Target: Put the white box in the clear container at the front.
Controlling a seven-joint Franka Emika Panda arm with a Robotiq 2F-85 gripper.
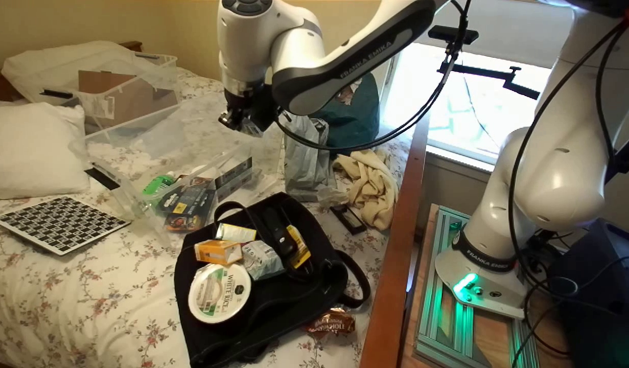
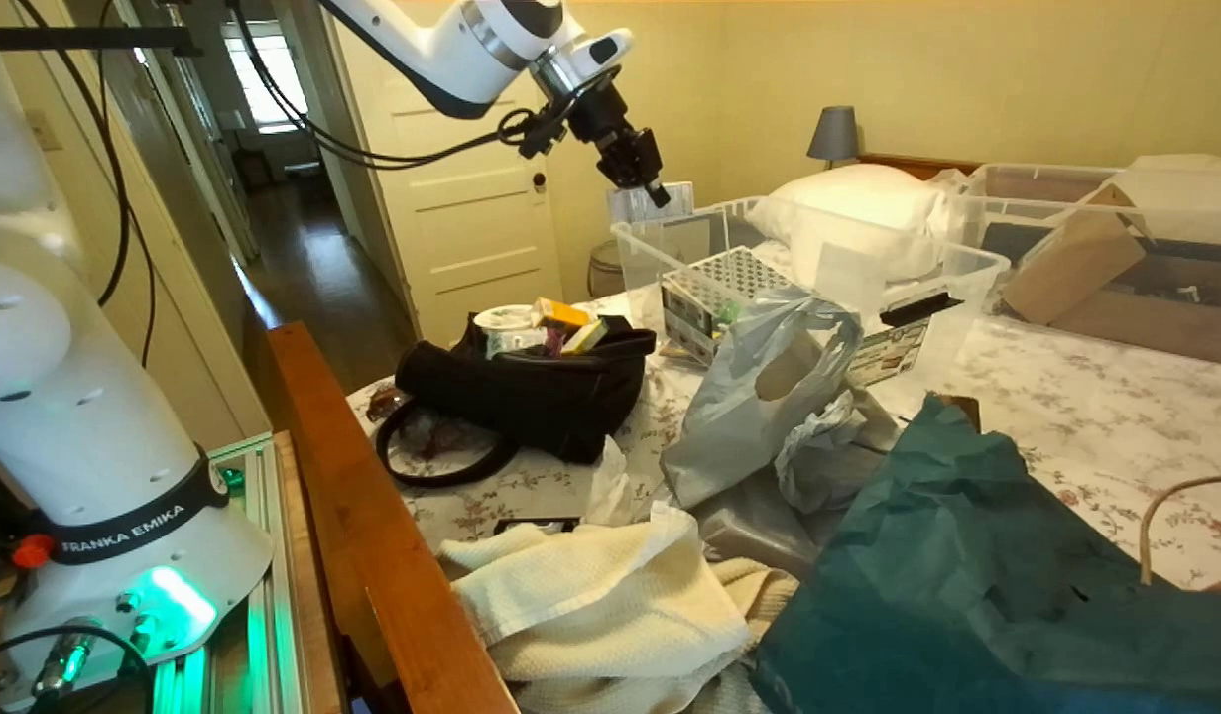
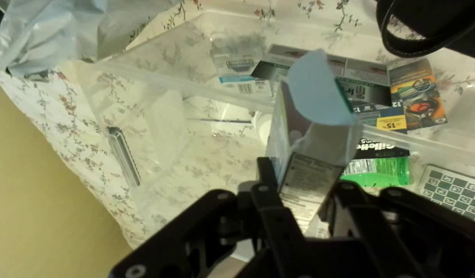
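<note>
The white box is in the wrist view, tilted between the fingers, with a printed panel and a pale flap at its far end. My gripper is shut on it. In both exterior views the gripper is in the air above the bed; the box shows only partly below it in an exterior view. The clear container at the front stands on the bed below the gripper. Its rim also shows in an exterior view and in the wrist view. It holds a green bottle and several dark packages.
A black bag with a white rice bowl stands beside the container. A grey plastic bag, green bag and cream cloth lie nearby. A second clear bin holds cardboard. A wooden rail edges the bed.
</note>
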